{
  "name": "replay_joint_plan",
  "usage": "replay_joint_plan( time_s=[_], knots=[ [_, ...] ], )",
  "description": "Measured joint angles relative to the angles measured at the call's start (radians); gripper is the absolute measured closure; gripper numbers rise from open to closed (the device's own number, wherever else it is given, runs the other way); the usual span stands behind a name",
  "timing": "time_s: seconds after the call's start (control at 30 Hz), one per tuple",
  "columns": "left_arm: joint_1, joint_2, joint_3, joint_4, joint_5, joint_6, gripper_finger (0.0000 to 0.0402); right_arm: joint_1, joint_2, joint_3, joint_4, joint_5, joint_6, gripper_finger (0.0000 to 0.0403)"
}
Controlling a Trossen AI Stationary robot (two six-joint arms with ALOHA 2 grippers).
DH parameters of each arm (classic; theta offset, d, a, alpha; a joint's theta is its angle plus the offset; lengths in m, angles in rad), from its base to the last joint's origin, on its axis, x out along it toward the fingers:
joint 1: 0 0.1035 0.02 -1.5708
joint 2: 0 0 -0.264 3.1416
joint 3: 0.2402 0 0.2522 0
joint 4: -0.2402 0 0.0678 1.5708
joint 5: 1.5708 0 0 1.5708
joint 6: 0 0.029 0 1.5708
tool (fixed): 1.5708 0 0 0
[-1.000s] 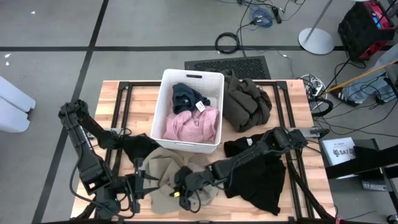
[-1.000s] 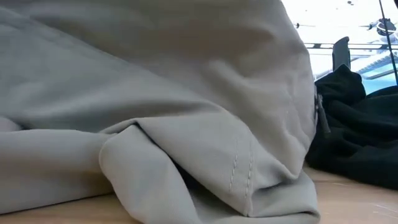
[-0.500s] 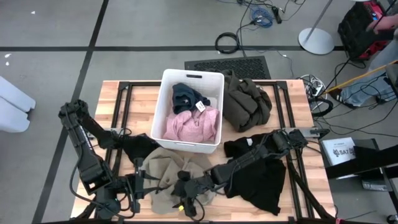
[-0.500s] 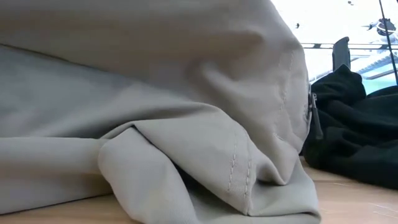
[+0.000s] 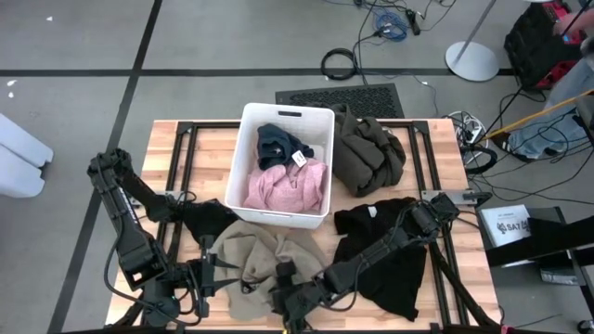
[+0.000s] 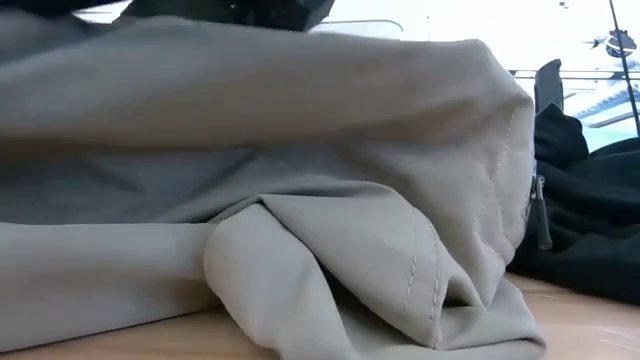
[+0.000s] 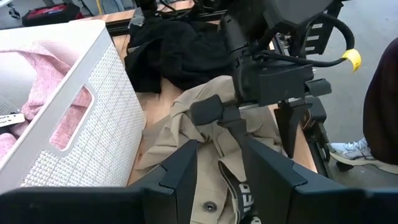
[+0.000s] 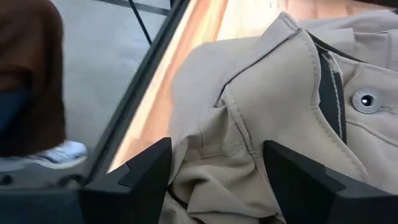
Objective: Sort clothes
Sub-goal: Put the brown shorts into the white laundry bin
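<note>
I see the tan-beige garment (image 5: 249, 262) crumpled at the table's front edge, button and stitched seams showing. Pink garment (image 5: 288, 187) and dark teal-blue garment (image 5: 277, 141) lie bunched together in the bin. Olive-brown garment (image 5: 368, 151) heaped at back right. Black garment (image 5: 394, 260) spread front right; another black piece (image 5: 206, 219) left of the tan.

Both arms (image 5: 125, 209) are matte black, built of blocky jointed links with black cables looped alongside; a yellow tag (image 7: 352, 59) marks one cable at upper right.
</note>
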Motion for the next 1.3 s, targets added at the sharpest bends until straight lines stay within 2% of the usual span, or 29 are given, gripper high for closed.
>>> replay_joint_plan(
  time_s=[0.13, 0.27, 0.53, 0.7, 0.87, 1.13, 1.3],
  knots=[
    [0.000, 0.000, 0.000, 0.000, -0.003, -0.002, 0.0265, -0.009, -0.001, 0.000, -0.137, 0.025, 0.021, 0.0163],
    [0.000, 0.000, 0.000, 0.001, -0.004, -0.002, 0.0265, -0.037, -0.003, 0.000, -0.382, 0.026, 0.195, 0.0163],
    [0.000, 0.000, 0.000, 0.000, -0.004, -0.002, 0.0265, -0.052, -0.015, 0.006, -0.822, -0.115, 0.505, 0.0163],
    [0.000, 0.000, 0.000, 0.000, -0.005, -0.002, 0.0265, -0.031, -0.044, 0.000, -1.032, -0.160, 0.624, 0.0163],
    [0.000, 0.000, 0.000, 0.001, -0.006, -0.003, 0.0265, -0.014, -0.115, -0.007, -1.032, -0.166, 0.696, 0.0163],
    [0.000, 0.000, 0.001, 0.002, -0.006, -0.003, 0.0265, 0.004, -0.277, -0.005, -0.994, -0.058, 0.783, 0.0163],
    [0.000, 0.000, 0.001, 0.004, -0.006, -0.003, 0.0265, 0.006, -0.318, -0.003, -0.828, 0.004, 0.916, 0.0163]
  ],
)
